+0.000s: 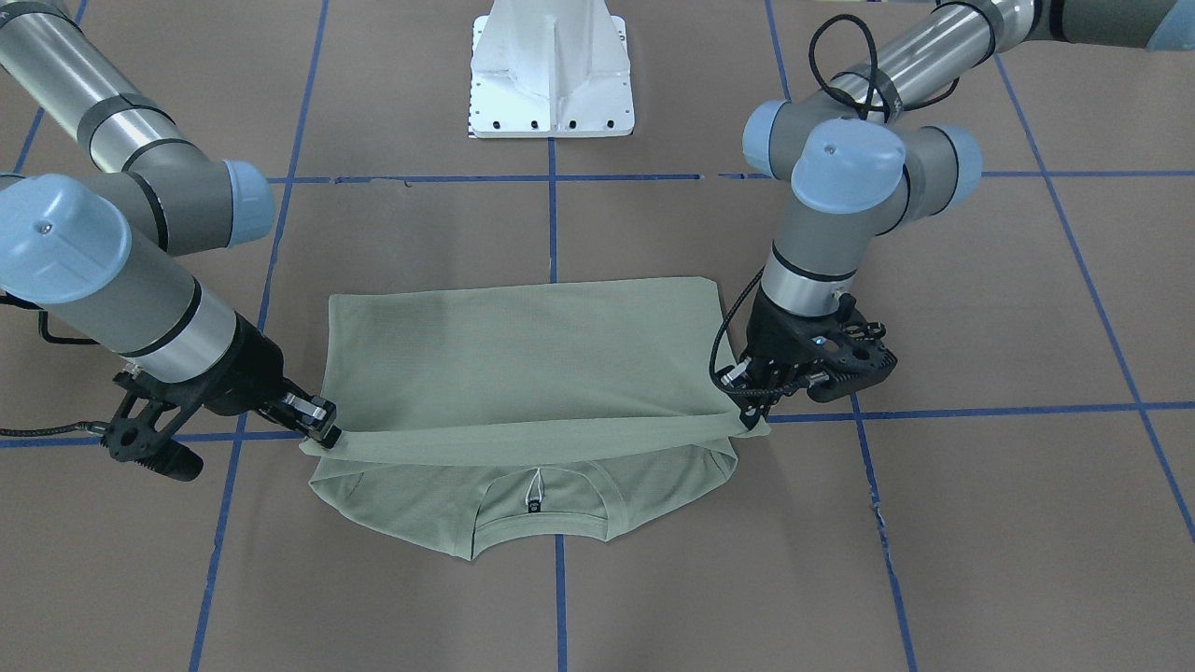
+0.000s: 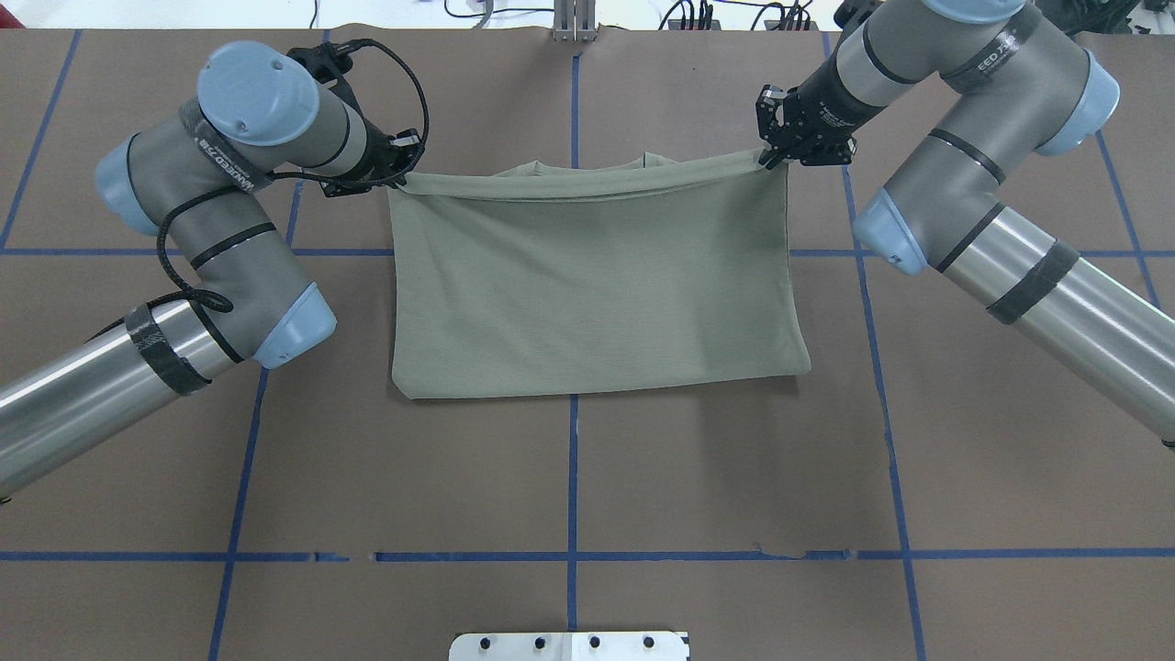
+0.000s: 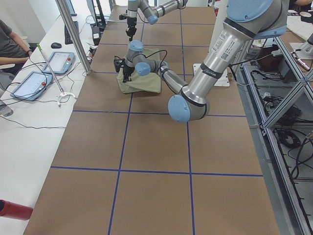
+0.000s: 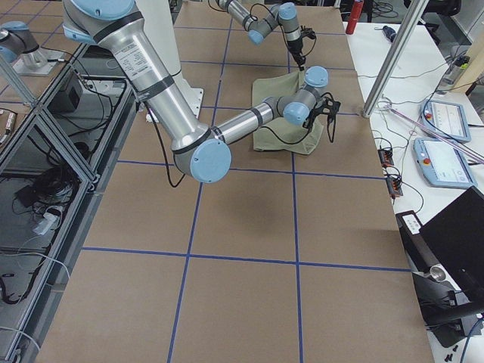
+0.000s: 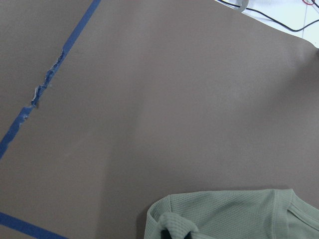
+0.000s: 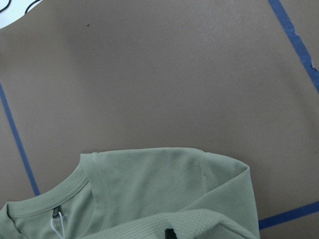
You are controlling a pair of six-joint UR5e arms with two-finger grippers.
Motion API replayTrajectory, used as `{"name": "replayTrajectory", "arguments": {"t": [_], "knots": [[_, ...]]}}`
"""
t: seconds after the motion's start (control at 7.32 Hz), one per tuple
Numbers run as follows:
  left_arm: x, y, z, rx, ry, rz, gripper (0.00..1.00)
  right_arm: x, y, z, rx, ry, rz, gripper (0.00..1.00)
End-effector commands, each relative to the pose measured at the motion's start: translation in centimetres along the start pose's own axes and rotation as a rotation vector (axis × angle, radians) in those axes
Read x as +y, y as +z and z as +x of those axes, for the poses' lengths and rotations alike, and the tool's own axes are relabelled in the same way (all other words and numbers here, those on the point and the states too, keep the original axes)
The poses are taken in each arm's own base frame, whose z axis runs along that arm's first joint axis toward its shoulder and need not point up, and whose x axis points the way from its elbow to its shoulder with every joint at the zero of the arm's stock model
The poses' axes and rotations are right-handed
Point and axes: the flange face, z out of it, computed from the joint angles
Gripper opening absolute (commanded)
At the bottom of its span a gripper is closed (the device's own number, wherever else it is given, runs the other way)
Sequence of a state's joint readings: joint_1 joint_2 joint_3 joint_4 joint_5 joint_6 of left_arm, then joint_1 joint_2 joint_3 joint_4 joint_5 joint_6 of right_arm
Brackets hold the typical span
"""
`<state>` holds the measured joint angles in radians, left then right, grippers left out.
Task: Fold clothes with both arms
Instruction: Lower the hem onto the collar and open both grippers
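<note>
The sage-green shirt [image 1: 523,355] lies on the brown table, folded over itself, with its ribbed collar and white neck tag [image 1: 535,485] showing past the folded layer. My left gripper [image 1: 750,413] is shut on one corner of the top layer's edge, and it also shows in the overhead view [image 2: 397,176]. My right gripper [image 1: 329,431] is shut on the other corner, seen overhead too [image 2: 774,158]. The edge is stretched taut between them, just above the collar part. The shirt [image 5: 234,214] fills the bottom of the left wrist view, and the right wrist view shows the shirt [image 6: 164,189] with its collar.
The white pedestal base [image 1: 551,70] stands at the robot's side of the table. Blue tape lines [image 2: 573,477] grid the brown surface. In the exterior left view a side desk holds tablets [image 3: 54,61] and a metal pole [image 3: 73,34] stands by the table's edge.
</note>
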<state>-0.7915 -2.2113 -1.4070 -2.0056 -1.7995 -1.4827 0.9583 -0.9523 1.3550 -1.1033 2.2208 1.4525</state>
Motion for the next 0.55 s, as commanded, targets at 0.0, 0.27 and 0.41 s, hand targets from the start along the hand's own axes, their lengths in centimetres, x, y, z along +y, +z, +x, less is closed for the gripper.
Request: {"name": "replayTrajectory", "arguments": {"t": [0.0,0.27,0.41], "knots": [[-0.4,1.7,-0.7,-0.011,-0.008,0.002,0.0,-1.3,1.8,1.2,0.017,0.011,0.014,0.0],[-0.2,1.3,1.2,0.002,-0.021,0.003,0.0,-1.5,2.0,-0.5,0.015,0.01,0.014,0.0],[-0.5,2.3,1.7,-0.013,-0.032,0.001,0.0,-1.7,2.2,-0.8,0.018,0.012,0.014,0.0]]}}
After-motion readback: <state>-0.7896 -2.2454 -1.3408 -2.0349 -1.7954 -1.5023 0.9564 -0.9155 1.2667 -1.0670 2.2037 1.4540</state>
